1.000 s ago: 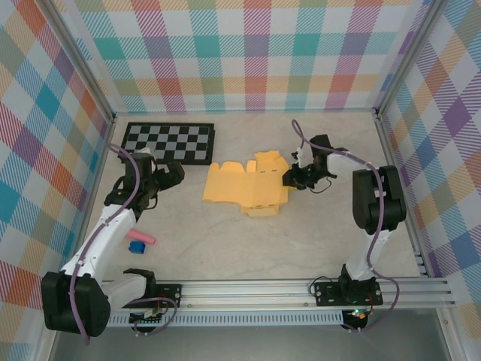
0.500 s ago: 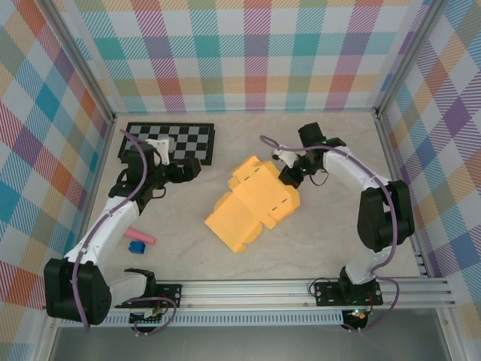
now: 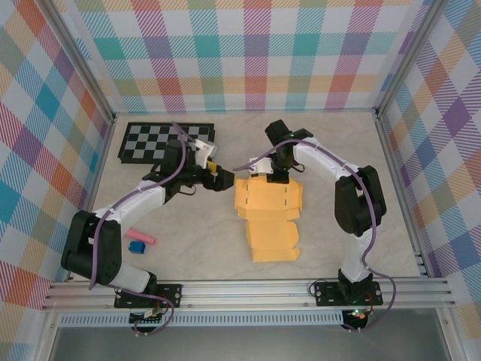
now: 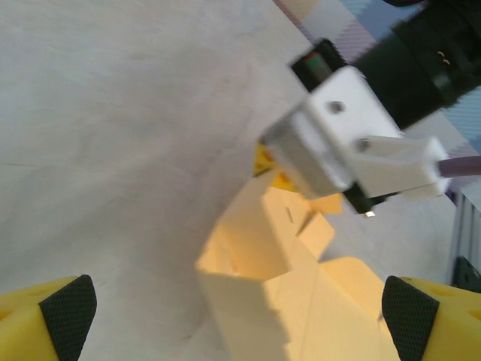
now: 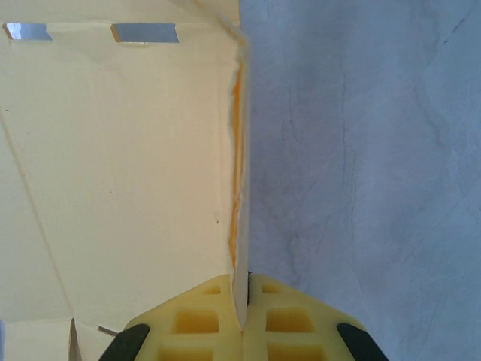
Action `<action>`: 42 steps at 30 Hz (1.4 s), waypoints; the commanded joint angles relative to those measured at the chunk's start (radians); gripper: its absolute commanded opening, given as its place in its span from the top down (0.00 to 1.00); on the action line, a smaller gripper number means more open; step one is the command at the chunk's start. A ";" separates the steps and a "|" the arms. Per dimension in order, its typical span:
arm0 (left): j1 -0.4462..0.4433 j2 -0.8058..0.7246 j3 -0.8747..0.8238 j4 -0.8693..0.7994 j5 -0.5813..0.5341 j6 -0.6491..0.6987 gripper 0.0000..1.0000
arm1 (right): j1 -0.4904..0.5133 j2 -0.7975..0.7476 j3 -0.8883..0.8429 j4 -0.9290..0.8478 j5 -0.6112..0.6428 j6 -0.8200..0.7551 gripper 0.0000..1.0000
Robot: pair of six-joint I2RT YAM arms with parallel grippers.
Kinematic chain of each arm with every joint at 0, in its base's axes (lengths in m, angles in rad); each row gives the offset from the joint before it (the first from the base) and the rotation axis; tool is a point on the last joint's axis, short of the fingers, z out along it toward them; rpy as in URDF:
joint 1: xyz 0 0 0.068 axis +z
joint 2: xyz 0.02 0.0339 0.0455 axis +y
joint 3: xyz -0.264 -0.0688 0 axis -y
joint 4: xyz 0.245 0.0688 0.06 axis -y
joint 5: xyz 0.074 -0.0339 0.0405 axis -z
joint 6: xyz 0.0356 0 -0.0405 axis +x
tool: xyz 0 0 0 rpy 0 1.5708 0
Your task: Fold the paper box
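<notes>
Paper box [image 3: 267, 214] — yellow-orange die-cut sheet of thin cardboard, not yet folded up.

Handling (judged): light, thin, bends readily along its score lines and would crease or tear if forced across a panel. Likely to slide on the smooth surface under a sideways push. Best taken by a free edge or flap close to a score, pinched from both faces, with a second hold steadying the neighbouring panel.

Appearance: several rectangular panels in a run, with small tabs along the sides and narrow slots near one end [image 5: 113, 165]. The matte faces show faint fold lines, and the far end seems raised off the surface [image 4: 278, 248].

Position: middle of the pale marbled desk [image 3: 188, 248], running from its far-centre toward the near edge.

Right end effector [image 3: 279, 177] — closed on the sheet's far edge, the card nipped between its yellow fingertips [image 5: 244, 316].

Left end effector [image 3: 224, 177] — jaws spread wide and empty, just beside the sheet's far-left corner [image 4: 240, 316].

Nearby: black-and-grey checkerboard [image 3: 167, 143] at far left, apart from the sheet; pink bar [image 3: 141, 238] and small blue block [image 3: 137, 247] at near left, well apart.
</notes>
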 commanded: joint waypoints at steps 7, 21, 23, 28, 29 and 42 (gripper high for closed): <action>-0.042 0.149 -0.089 0.171 -0.024 -0.153 0.00 | 0.009 -0.014 -0.012 0.024 0.029 -0.007 1.00; -0.051 0.140 -0.092 0.144 0.013 -0.130 0.72 | -0.025 -0.008 0.006 0.035 -0.006 0.036 0.97; -0.051 0.148 -0.077 0.130 0.022 -0.130 0.86 | -0.029 -0.009 0.013 0.047 -0.002 0.095 0.85; -0.051 0.130 -0.090 0.175 -0.050 -0.231 0.95 | -0.035 -0.142 -0.095 0.168 -0.093 0.387 0.56; -0.050 0.130 -0.095 0.186 -0.059 -0.256 0.95 | -0.036 -0.188 -0.143 0.214 -0.102 0.455 0.52; -0.051 0.121 -0.125 0.232 -0.220 -0.448 0.92 | 0.073 -0.557 -0.512 0.441 -0.090 1.188 0.32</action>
